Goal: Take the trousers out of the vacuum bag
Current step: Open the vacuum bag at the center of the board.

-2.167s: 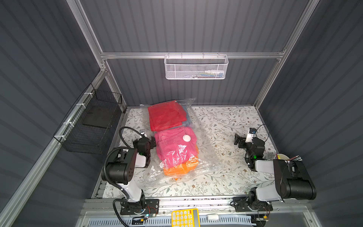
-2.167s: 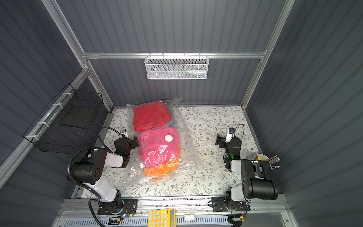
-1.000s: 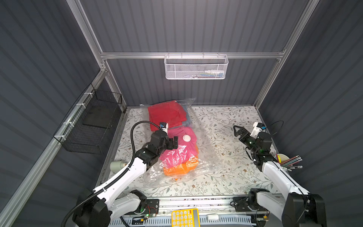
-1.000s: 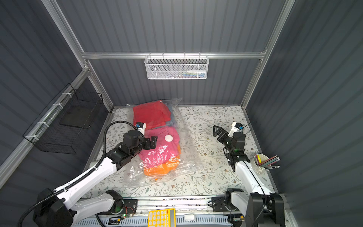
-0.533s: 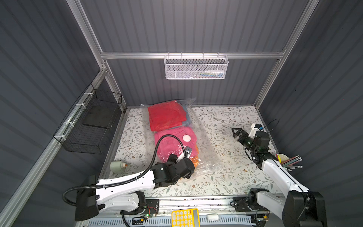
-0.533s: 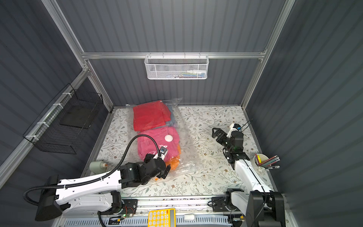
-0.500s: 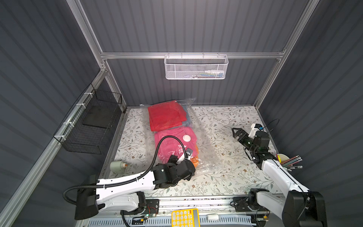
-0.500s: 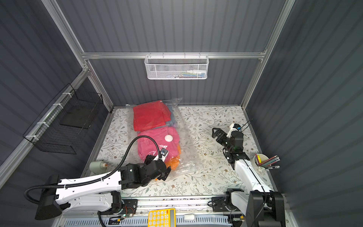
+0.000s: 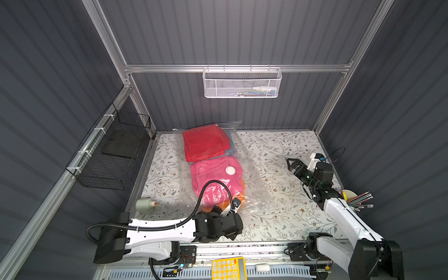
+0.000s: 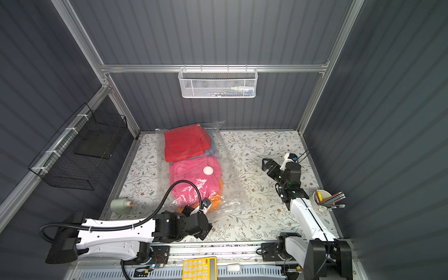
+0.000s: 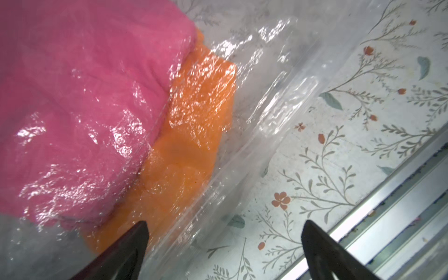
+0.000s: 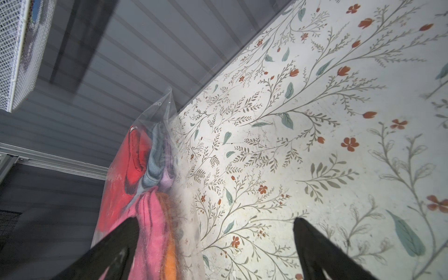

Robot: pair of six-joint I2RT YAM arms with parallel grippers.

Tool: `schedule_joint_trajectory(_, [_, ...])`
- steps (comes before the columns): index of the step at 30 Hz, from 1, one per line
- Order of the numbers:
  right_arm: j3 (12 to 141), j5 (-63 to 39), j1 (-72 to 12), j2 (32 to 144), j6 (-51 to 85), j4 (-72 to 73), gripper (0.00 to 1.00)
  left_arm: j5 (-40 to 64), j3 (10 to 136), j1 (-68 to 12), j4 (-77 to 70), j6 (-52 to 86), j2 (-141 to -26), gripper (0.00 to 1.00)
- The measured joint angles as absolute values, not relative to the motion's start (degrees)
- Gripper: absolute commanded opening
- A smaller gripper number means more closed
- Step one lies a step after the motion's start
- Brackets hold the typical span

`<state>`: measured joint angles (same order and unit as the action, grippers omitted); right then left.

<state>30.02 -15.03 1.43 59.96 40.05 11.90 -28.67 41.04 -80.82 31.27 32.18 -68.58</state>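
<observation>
I see the clear, crinkly bag (image 9: 254, 177) lying flat left of centre, from far wall toward near edge. Trousers (image 10: 194, 179) folded inside: red pair (image 9: 204, 143) far, atop denim and lilac; pink pair (image 9: 213, 174) near, atop orange, white valve (image 9: 230, 170) above it.

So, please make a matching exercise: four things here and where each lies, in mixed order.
1. red trousers
2. orange trousers
3. white valve cap
4. cup of pencils

A. outside the vacuum bag, beside the right arm
B. bag's far end
C. on the bag's face, over pink trousers
D. bag's near end, before the left tool

Pairs: 1-B, 2-D, 3-C, 4-A
</observation>
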Motion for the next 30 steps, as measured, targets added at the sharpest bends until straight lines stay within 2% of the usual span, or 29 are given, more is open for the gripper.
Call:
schedule_joint_trajectory(10, [29.7,-20.6,1.3,58.5,41.9,8.0,0.99,-30.9,41.1,-80.8,27.2,32.2,-78.3,1.00])
schedule_joint_trajectory(16, [25.6,-24.6,-2.2,57.5,42.9,4.5,0.99,-33.5,41.1,-80.8,24.8,32.2,-81.7,0.99])
schedule_joint_trajectory(19, [23.9,-25.1,-4.5,56.9,43.5,3.3,0.99,-34.5,41.1,-80.0,24.1,32.3,-84.0,0.97])
schedule_joint_trajectory(26, [23.6,-25.3,-7.4,56.4,45.0,3.2,0.98,-35.5,41.2,-76.1,23.9,32.5,-85.4,0.84])
schedule_joint_trajectory(30, [23.6,-25.3,-9.0,56.4,46.0,3.2,0.98,-35.5,42.2,-75.2,23.9,31.8,-85.1,0.83])
